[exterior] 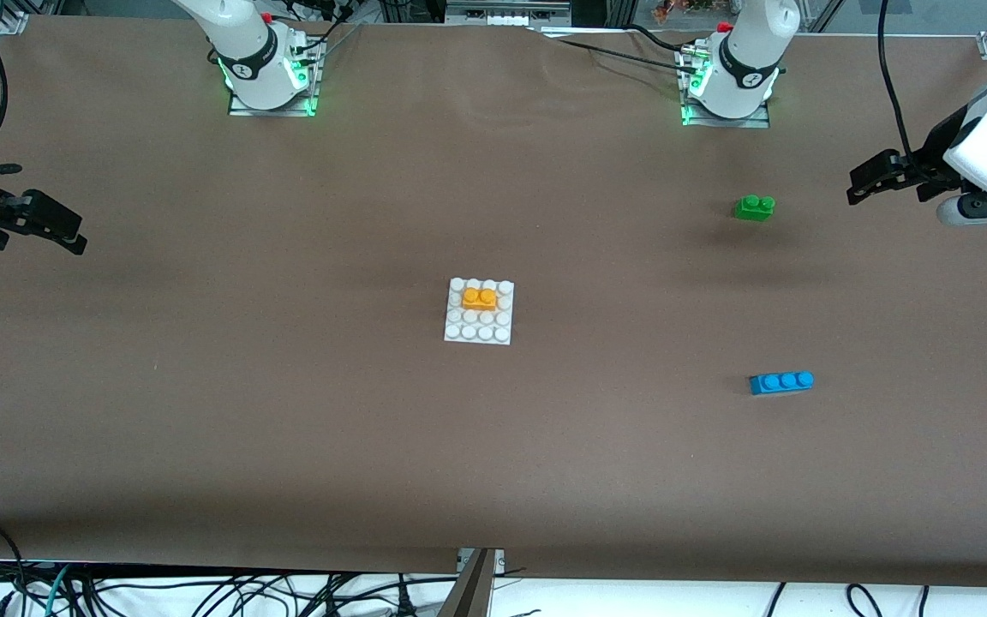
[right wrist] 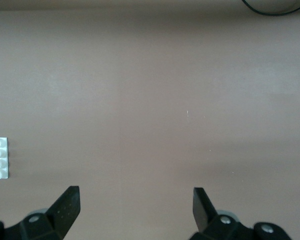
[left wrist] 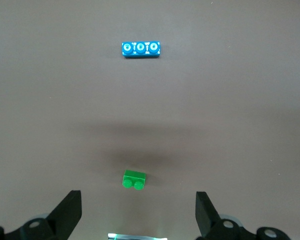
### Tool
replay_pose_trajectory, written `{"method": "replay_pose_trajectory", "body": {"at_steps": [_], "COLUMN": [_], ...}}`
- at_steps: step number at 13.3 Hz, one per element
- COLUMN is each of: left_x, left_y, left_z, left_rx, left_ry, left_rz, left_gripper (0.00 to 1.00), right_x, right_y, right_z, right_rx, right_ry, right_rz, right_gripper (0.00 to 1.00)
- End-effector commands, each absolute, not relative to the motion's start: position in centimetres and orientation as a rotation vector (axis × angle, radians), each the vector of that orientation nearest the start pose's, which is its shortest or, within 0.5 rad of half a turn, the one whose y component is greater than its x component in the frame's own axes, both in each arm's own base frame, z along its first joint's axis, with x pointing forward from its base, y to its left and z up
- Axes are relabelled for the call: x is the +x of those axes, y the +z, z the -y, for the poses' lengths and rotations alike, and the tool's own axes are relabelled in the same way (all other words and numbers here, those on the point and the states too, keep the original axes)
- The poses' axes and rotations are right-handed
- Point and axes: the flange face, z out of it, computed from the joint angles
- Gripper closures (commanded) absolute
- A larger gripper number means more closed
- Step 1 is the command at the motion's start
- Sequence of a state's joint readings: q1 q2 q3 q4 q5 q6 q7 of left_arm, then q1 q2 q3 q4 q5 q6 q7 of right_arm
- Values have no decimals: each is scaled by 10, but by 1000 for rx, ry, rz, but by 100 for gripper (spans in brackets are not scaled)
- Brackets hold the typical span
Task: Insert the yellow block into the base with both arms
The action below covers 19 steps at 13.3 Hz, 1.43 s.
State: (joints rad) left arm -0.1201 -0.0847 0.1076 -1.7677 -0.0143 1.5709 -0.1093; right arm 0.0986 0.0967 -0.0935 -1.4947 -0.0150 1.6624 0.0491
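Right gripper (exterior: pixel 74 236) hangs over bare table (exterior: pixel 202 386) at the right arm's end, fingers (right wrist: pixel 65 207) spread wide, nothing between them. Mid-table, the base (exterior: pixel 479 334) lies flat, yellow block (exterior: pixel 479 298) seated on its studs in the second row from the robots' edge. Green brick (exterior: pixel 754 207) sits toward the left arm's end; blue brick (exterior: pixel 781 382) nearer the front camera than it, well apart. Left gripper (exterior: pixel 858 190) hangs over the table near the green brick, fingers (left wrist: pixel 67 212) apart, empty
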Motion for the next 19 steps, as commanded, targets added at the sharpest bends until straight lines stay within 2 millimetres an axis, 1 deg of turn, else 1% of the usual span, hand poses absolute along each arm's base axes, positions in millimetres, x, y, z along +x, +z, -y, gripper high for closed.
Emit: {"method": "replay_pose_trajectory", "body": {"at_steps": [1, 2, 4, 6, 7, 9, 13, 16, 17, 19], "left_x": [521, 521, 525, 528, 527, 526, 527, 530, 530, 532], "left_y": [587, 588, 601, 602, 609, 615, 615, 607, 607, 609], "left_z": [3, 3, 2, 1, 0, -10, -5, -3, -6, -3], "left_rx": [-3178, -3174, -3173, -3171, -3170, -3181, -3171, -3167, -3169, -3169], "left_ry": [173, 170, 133, 150, 143, 138, 137, 169, 163, 141], "left_rz": [157, 159, 161, 170, 167, 183, 171, 173, 159, 147], "left_gripper": [0, 0, 0, 0, 0, 0, 0, 0, 0, 0], "right_x": [591, 592, 591, 591, 591, 592, 591, 591, 591, 591], "right_y": [618, 617, 618, 618, 618, 617, 618, 618, 618, 618], "right_z": [-4, -4, -4, -4, -4, -4, -4, -4, -4, -4], "right_rx": [-3175, -3175, -3175, -3176, -3176, -3177, -3176, -3176, -3176, -3176], "right_ry": [-117, -114, -117, -117, -117, -114, -117, -117, -117, -117], "right_rz": [-48, -48, -48, -48, -48, -48, -48, -48, -48, -48], "right_gripper": [0, 0, 0, 0, 0, 0, 0, 0, 0, 0]}}
